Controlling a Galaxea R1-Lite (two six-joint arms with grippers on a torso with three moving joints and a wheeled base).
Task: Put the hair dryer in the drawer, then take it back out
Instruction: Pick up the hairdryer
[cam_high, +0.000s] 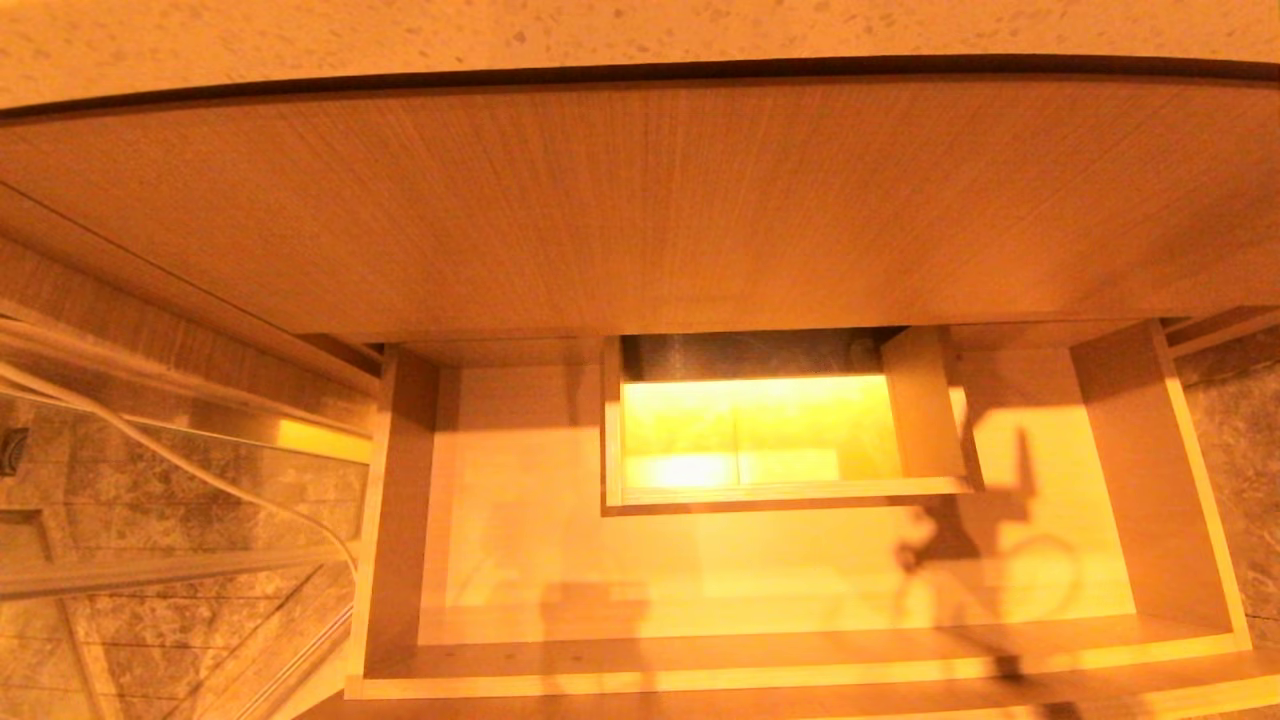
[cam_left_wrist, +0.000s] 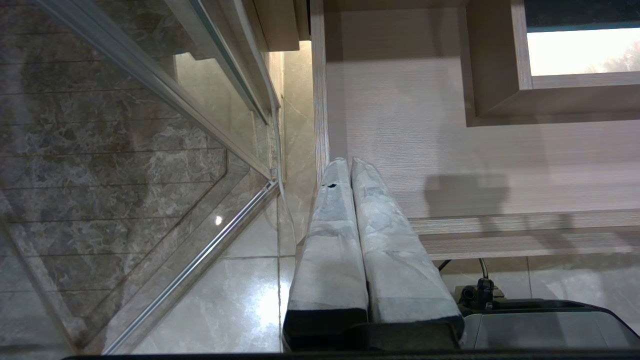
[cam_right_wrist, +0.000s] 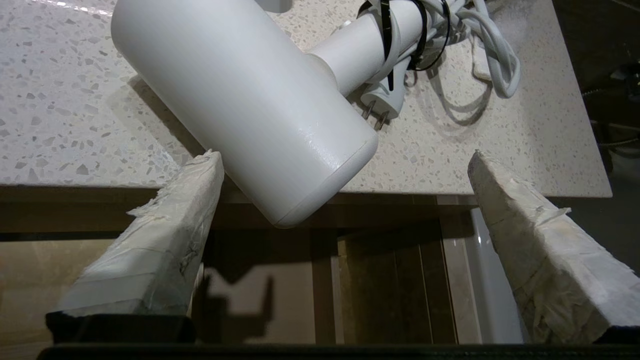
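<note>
The white hair dryer (cam_right_wrist: 240, 100) lies on the speckled countertop (cam_right_wrist: 75, 100), and the end of its barrel sticks out over the counter's edge. Its handle and coiled white cord (cam_right_wrist: 480, 45), bound with black ties, rest further back. My right gripper (cam_right_wrist: 345, 155) is open in front of the barrel end, one finger (cam_right_wrist: 190, 200) close beside it and the other well apart. The drawer (cam_high: 520, 560) stands pulled out below with nothing inside it. My left gripper (cam_left_wrist: 348, 161) is shut and holds nothing, low by the drawer's left side wall (cam_left_wrist: 320, 100). Neither gripper shows in the head view.
A boxed cut-out (cam_high: 760, 430) sits at the drawer's mid-back. A taller wood panel (cam_high: 640, 200) rises above the drawer, under the counter edge (cam_high: 400, 30). A glass shower screen (cam_left_wrist: 125, 150) with a metal rail stands left of the cabinet, over marble floor tiles (cam_left_wrist: 240, 310).
</note>
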